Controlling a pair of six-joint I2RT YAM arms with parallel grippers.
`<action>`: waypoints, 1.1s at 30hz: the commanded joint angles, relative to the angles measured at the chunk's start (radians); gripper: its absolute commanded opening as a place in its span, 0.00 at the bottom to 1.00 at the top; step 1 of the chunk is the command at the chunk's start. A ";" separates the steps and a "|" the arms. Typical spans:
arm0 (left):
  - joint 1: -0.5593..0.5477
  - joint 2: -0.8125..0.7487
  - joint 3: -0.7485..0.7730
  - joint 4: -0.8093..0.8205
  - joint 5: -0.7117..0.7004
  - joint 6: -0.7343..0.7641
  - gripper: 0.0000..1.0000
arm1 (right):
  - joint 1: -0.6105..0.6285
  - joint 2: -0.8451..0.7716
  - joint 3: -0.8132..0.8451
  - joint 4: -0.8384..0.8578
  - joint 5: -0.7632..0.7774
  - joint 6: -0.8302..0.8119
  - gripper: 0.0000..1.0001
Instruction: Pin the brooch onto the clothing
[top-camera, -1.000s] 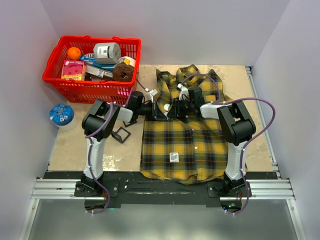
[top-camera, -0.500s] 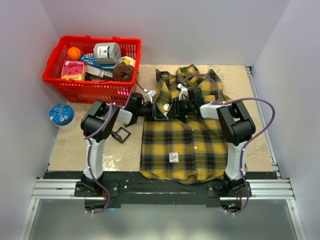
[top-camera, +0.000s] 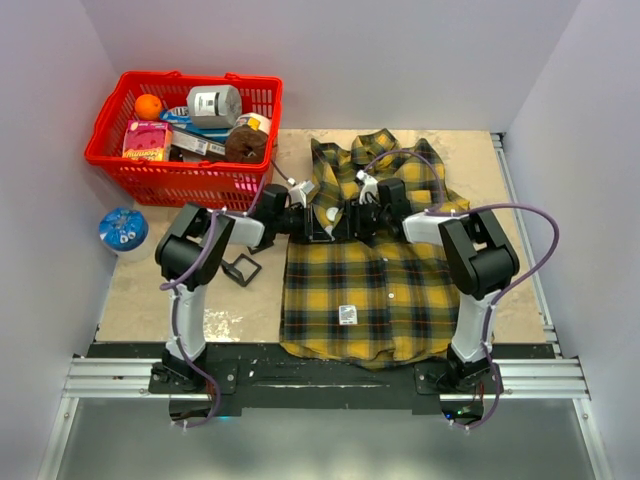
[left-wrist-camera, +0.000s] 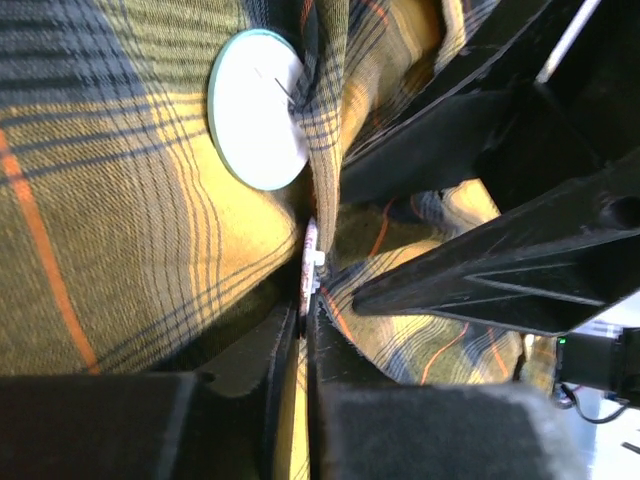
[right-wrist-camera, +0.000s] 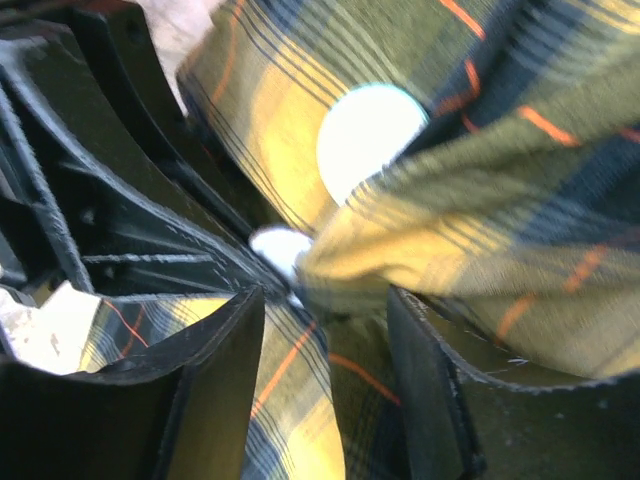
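Left wrist shows left hand (left-wrist-camera: 303, 322) pinching the brooch's pin; right hand (right-wrist-camera: 325, 305) stands with jaws apart.

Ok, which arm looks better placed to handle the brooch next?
Left, probably. The right gripper stands open just beside the white brooch, free to close on it; the left gripper is already shut on the brooch's pin.
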 joint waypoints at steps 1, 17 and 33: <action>0.009 -0.149 0.024 -0.004 -0.102 0.143 0.26 | -0.011 -0.077 -0.036 -0.017 0.053 -0.032 0.58; 0.008 -0.289 0.024 -0.104 -0.201 0.248 0.75 | -0.063 -0.557 -0.121 -0.138 0.217 -0.059 0.67; -0.003 -0.240 0.123 -0.202 -0.265 0.312 0.84 | -0.479 -0.584 -0.095 -0.266 0.365 -0.047 0.75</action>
